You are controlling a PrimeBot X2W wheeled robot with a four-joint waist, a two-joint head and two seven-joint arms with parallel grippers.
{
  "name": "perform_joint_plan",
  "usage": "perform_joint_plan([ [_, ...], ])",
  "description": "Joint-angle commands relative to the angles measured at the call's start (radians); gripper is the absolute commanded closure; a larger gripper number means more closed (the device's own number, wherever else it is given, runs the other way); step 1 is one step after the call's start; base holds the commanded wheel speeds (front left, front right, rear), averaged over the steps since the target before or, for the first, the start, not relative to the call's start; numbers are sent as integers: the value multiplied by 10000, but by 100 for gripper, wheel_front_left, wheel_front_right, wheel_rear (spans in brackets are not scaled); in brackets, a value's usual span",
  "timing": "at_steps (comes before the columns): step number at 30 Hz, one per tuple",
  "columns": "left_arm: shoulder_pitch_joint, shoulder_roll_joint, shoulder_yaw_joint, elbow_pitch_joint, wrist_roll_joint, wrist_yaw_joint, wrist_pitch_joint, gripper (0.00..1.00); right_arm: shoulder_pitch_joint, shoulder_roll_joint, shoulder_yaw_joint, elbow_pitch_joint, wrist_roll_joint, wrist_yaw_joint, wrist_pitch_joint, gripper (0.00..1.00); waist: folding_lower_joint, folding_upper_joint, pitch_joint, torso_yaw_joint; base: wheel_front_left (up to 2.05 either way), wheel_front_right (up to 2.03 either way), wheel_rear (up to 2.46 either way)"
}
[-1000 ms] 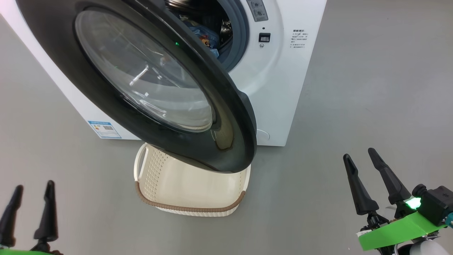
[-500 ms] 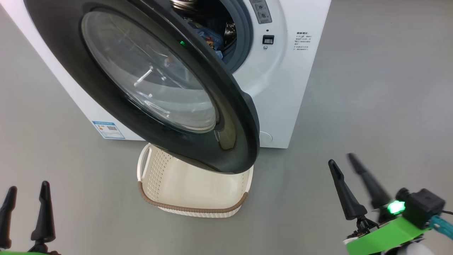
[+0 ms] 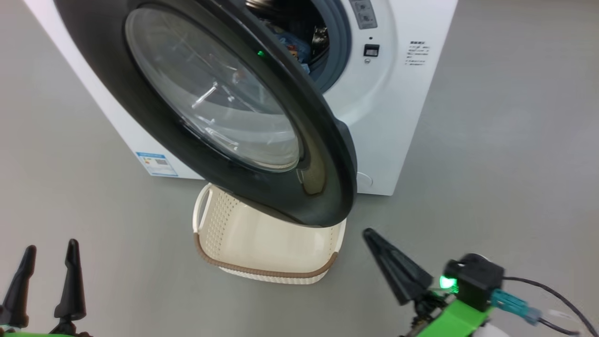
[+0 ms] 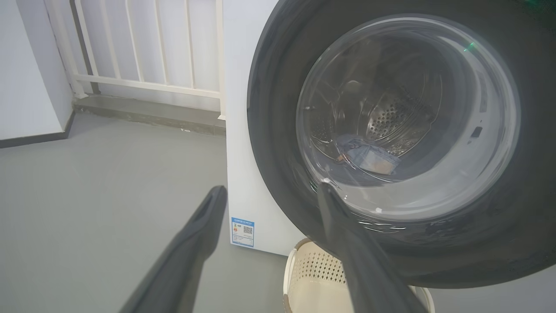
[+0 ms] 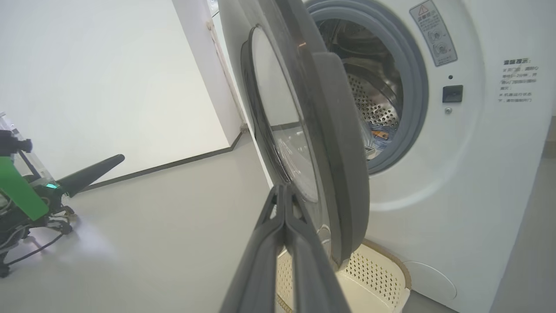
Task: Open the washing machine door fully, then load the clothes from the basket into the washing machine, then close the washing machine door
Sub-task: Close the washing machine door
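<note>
Snapped shut and swung inward, right end effector (image 3: 369, 233) nears washing machine door (image 3: 210, 93); left end effector (image 3: 51, 245) hangs open. Tip may skid off glossy rim (image 3: 330, 150).

right gripper (image 3: 368, 232) — fingers now pressed together | swung left — nearer the basket (image 3: 266, 272)

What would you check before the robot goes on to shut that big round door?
1. Basket emptied: ok where visible; the door hides the rest.
2. Clothes in the drum: ok, a blue one lies inside.
3. Nothing draped over the seal: cannot tell, the door covers part.
4. Right gripper shut and empty, near the door's edge: ok.
5. Left gripper open, away from the door: ok.
6. Door closed: not ok, it stands open.
</note>
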Motion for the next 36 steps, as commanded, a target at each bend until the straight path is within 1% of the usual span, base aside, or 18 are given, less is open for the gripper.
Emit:
perform_joint_plan([
  [1,-179,239,378,-272,92,-20,-64,0,-355,51,286,-121,129,73,-82,100,0,0,71,105,0,0,0],
  [7,-247,63,392,-333,133,-20,-64,0,-1154,379,796,478,288,73,-82,100,0,0,159,375,0,0,0],
  [15,-348,-119,276,-363,195,-20,-64,0,-2100,715,879,1317,464,73,-82,100,0,0,219,656,0,0,0],
  [18,-401,-167,200,-363,208,-20,-64,0,-2442,816,836,1612,515,73,-82,100,0,0,265,767,0,0,0],
  [36,-606,-297,82,-543,259,-21,-64,0,-3051,913,109,2188,409,73,-82,100,0,0,600,1002,0,0,0],
])
